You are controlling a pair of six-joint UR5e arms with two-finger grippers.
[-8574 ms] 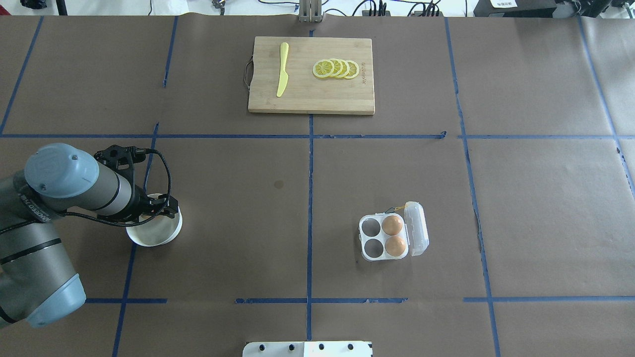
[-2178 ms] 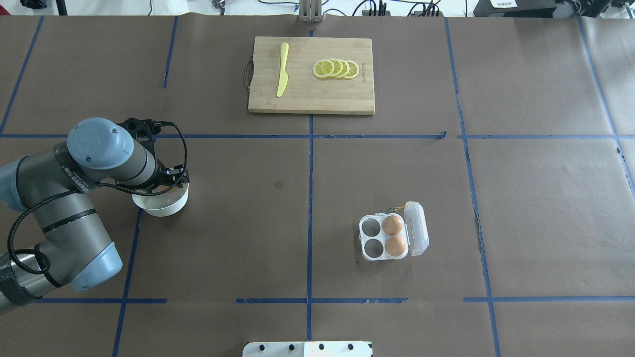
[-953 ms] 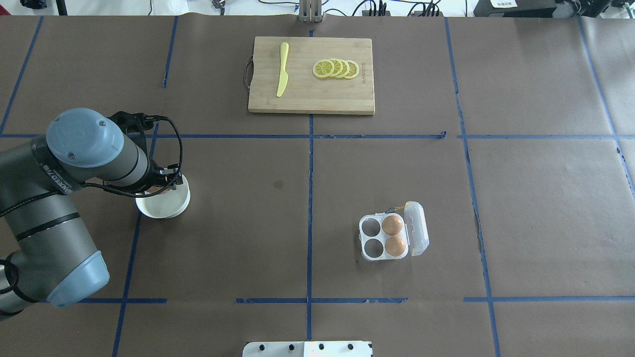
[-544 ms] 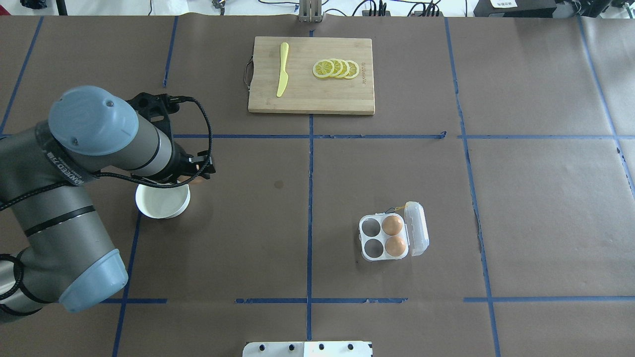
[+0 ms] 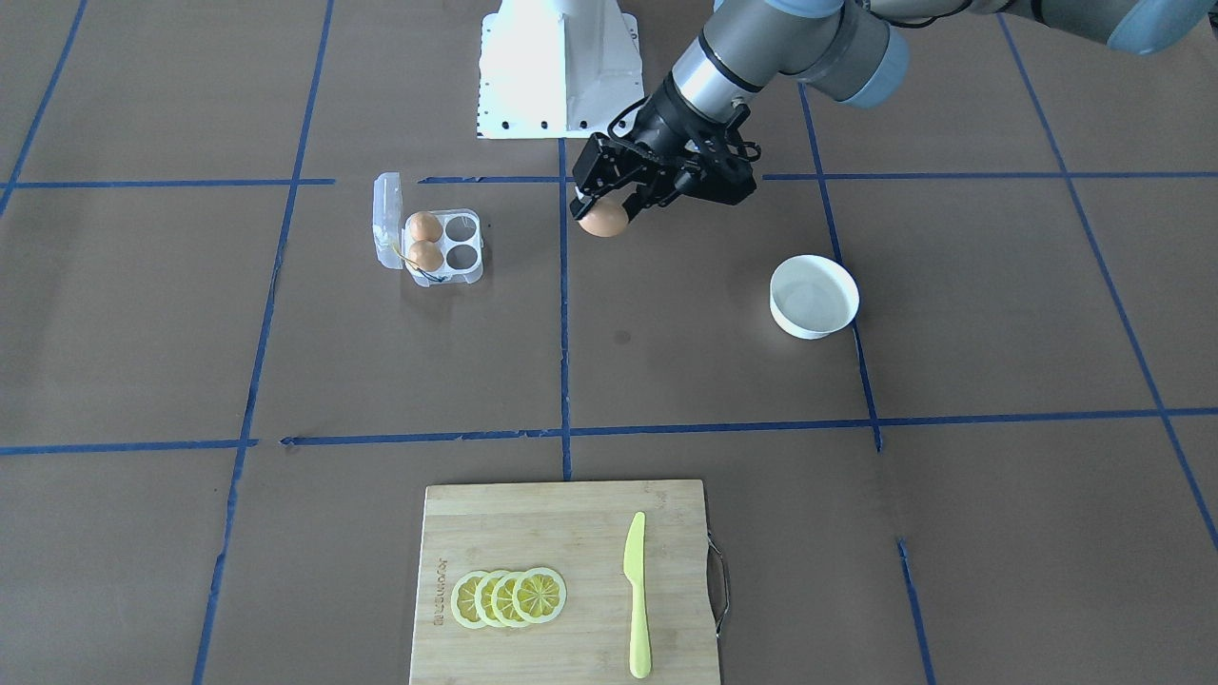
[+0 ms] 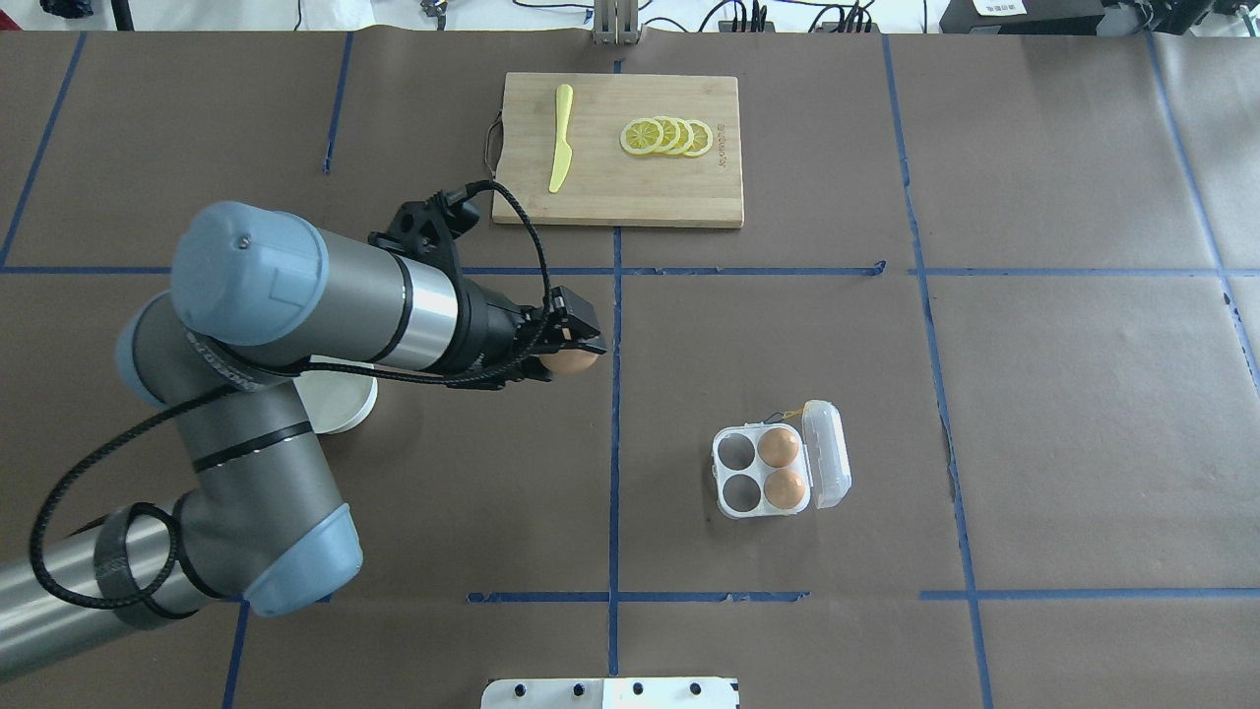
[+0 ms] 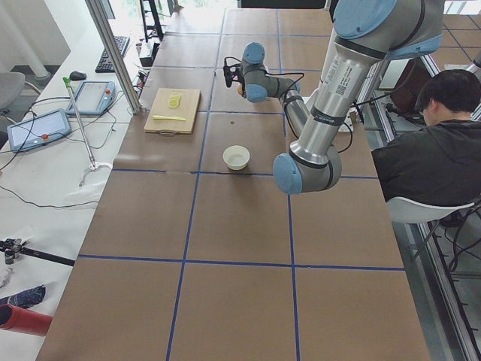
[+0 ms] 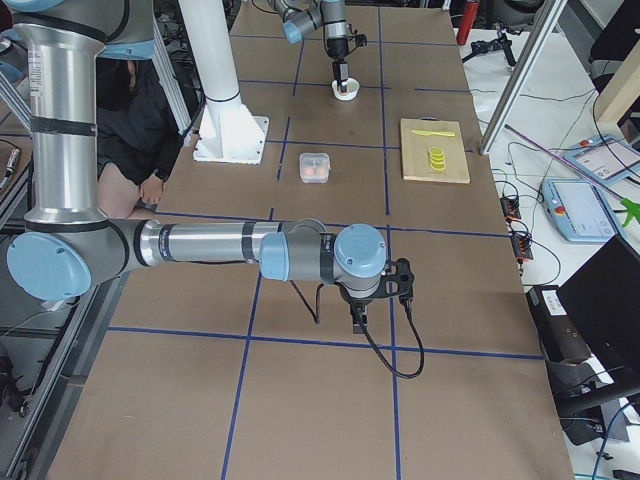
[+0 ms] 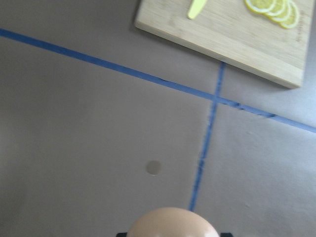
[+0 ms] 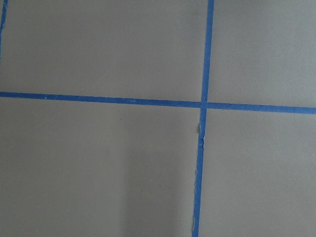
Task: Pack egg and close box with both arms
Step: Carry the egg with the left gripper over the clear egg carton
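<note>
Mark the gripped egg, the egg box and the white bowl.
the egg (image 5: 603, 222): front-facing view, on its exposed lower shell.
the box (image 6: 827, 458): overhead view, on its open lid.
white bowl (image 5: 814, 297): front-facing view, on its bare inside.

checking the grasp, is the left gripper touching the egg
Touching. The front-facing view shows the left gripper clamped on the egg, held in mid-air.

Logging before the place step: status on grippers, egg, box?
Left gripper shut on egg, lifted, short of the box. Right gripper: state unreadable. Lid open, two cells free. Nothing between egg and box.
</note>
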